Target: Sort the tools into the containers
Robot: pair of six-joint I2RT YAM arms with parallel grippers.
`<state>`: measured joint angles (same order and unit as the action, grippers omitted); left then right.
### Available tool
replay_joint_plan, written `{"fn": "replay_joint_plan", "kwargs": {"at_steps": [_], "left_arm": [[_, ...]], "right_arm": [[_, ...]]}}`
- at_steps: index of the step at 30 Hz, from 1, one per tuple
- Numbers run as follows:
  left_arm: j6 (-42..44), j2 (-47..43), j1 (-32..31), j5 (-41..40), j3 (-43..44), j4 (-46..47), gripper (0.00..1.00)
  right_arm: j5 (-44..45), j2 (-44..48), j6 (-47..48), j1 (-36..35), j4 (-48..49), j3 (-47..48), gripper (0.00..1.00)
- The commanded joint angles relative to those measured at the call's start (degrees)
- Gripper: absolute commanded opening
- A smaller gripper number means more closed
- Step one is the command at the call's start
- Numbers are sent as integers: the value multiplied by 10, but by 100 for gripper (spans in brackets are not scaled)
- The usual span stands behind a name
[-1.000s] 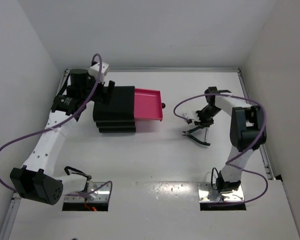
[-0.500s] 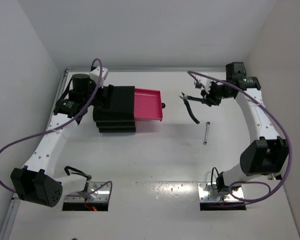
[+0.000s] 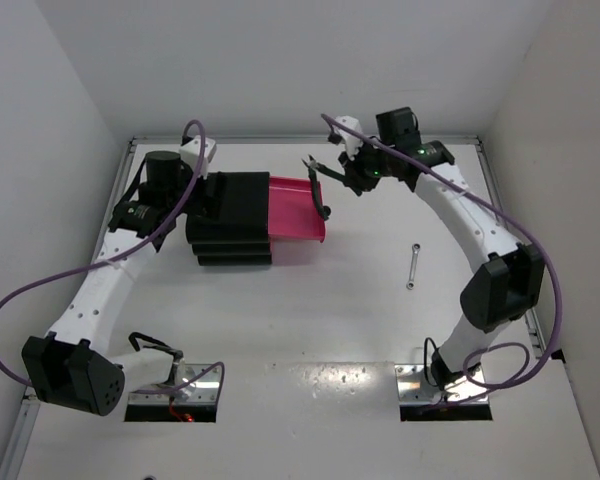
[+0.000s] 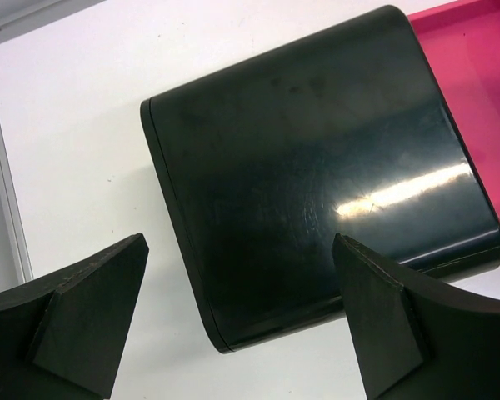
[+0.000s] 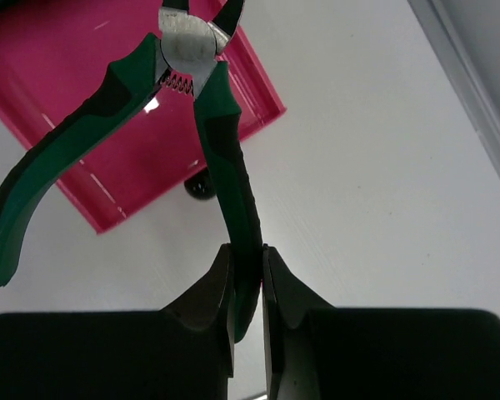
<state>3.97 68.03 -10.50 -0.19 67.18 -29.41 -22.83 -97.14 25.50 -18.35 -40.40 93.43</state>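
Step in hand, as I judge it: carrying the pliers to the tray; the right gripper pinches one green handle, jaws narrowed hard onto it, the other handle splayed free, the steel nose pointing to 12 o'clock in the wrist view. From above, the pliers hang over the tray's 3 o'clock rim, just above the knob, not yet fully over the floor. Next move likely calls for a short shift toward 9 o'clock, a small drop, then release, so the loose handle clears the rim.

Right arm: stretched far, elbow at 3 o'clock, forearm sweeping toward 9 o'clock, wrist bent down. Left gripper hovers over the chest, jaws wide, holding nothing. The wrench lies on the table at 4 o'clock of the tray, well apart.
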Motion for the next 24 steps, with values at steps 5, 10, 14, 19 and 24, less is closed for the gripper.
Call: {"fn": "replay_joint_plan", "kwargs": {"at_steps": [5, 10, 14, 19, 24], "left_arm": [[-7, -16, 5, -3, -13, 21, 99], [-7, -16, 5, -9, -19, 26, 99], [-7, -16, 5, -9, -24, 31, 99], [-7, -16, 5, -9, -30, 37, 99], [-7, -16, 10, -9, -30, 37, 99]], "right_arm": [[128, 1, -69, -70, 175, -23, 0], [168, -26, -38, -102, 216, -40, 0], [197, -31, -6, -123, 259, -68, 0], [210, -49, 23, -134, 289, -87, 0], [203, -67, 28, -139, 289, -81, 0]]}}
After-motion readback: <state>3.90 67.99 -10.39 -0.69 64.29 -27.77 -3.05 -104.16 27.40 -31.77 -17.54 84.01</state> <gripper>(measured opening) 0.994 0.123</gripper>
